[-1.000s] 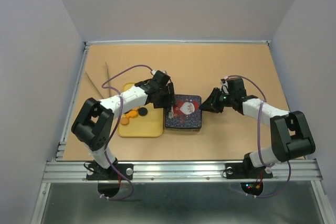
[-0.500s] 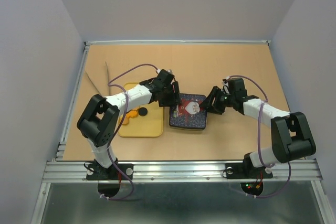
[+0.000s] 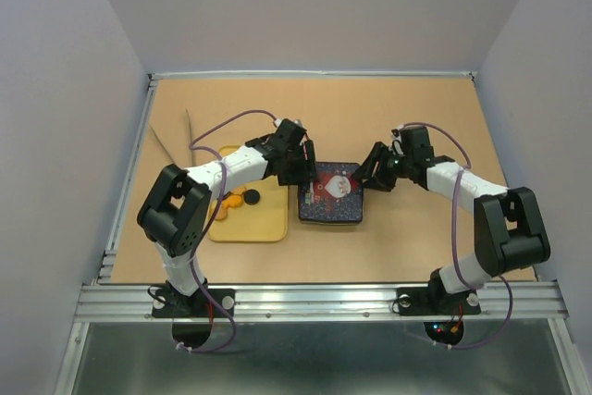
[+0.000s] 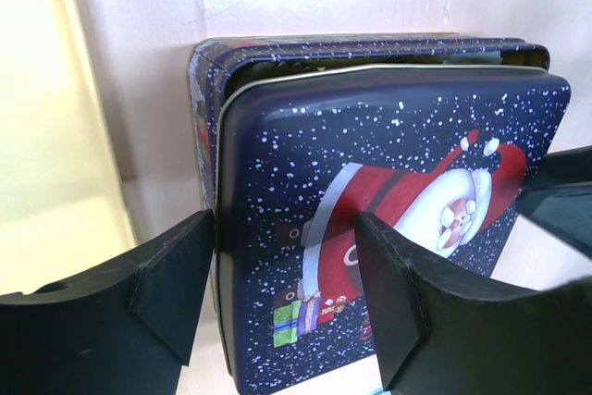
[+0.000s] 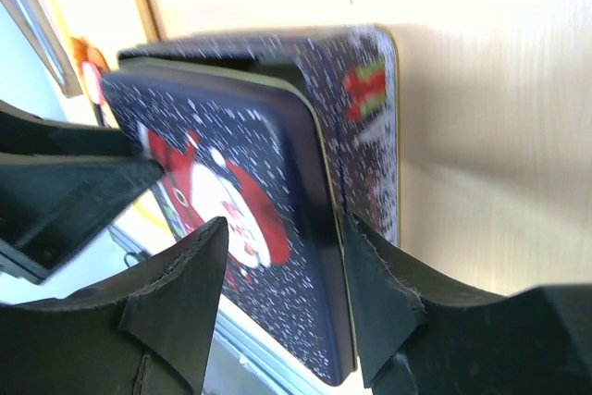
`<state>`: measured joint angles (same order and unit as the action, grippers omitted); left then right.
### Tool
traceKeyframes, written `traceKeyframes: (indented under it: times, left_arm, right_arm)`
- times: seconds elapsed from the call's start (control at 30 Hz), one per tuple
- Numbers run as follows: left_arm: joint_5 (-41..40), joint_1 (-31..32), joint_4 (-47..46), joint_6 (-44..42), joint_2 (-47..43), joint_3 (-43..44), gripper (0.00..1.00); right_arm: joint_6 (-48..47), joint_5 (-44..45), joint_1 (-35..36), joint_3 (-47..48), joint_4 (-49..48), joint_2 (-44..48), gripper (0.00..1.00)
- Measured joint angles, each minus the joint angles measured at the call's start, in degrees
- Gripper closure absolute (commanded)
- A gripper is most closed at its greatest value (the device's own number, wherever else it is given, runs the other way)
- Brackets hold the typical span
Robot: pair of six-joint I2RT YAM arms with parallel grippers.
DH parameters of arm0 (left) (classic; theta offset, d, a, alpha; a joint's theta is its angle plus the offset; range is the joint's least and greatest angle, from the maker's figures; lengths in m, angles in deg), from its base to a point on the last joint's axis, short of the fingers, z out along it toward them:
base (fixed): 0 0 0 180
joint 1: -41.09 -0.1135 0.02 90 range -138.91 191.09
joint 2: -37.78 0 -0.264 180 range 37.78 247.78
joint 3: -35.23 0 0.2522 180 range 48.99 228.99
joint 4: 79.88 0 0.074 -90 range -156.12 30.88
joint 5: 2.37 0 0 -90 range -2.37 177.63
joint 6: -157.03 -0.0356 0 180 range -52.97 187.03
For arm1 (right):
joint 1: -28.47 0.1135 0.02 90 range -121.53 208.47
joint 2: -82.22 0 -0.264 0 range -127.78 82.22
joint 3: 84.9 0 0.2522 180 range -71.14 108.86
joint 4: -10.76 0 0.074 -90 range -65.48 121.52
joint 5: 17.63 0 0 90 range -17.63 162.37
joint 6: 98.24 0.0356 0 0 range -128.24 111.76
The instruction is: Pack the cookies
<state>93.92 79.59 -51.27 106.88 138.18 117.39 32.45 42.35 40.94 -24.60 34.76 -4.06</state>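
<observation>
A dark blue tin (image 3: 330,214) with a Santa lid (image 3: 333,188) stands in the middle of the table. The lid (image 4: 388,201) lies slightly askew on the tin body (image 4: 205,80), with a gap along the far side. My left gripper (image 3: 303,171) (image 4: 285,228) is open, one finger outside the tin's left wall and the other over the lid. Open too, my right gripper (image 3: 363,178) (image 5: 285,228) straddles the lid's right edge (image 5: 319,228). A few orange and black cookies (image 3: 242,197) lie on the yellow tray (image 3: 254,224) to the left.
The yellow tray sits just left of the tin, with a narrow gap between them, under my left forearm. Grey walls (image 3: 74,90) close in the brown table (image 3: 416,238) on three sides, and a metal rail (image 3: 324,301) runs along the near edge.
The tin with its lid has shifted a little to the right. My left gripper followed it rightward. The right gripper's jaws have opened wider and it has drawn slightly toward the back.
</observation>
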Motion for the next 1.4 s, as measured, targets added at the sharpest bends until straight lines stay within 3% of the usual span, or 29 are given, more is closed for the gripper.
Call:
traceKeyframes:
  times: [0.3,0.63,1.4]
  left_arm:
    - [-0.07,-0.81,0.61,-0.61,0.04,2.38,0.27]
    - [0.17,-2.82,0.87,-2.12,3.06,5.11,0.27]
    - [5.95,-8.5,0.63,-7.15,8.81,9.86,0.27]
  right_arm:
    - [-1.51,0.26,-1.27,6.1,1.38,-2.34,0.41]
    - [-2.16,1.16,-1.62,6.78,1.95,-5.46,0.43]
    - [-1.88,2.16,-1.64,14.86,2.54,-14.16,0.47]
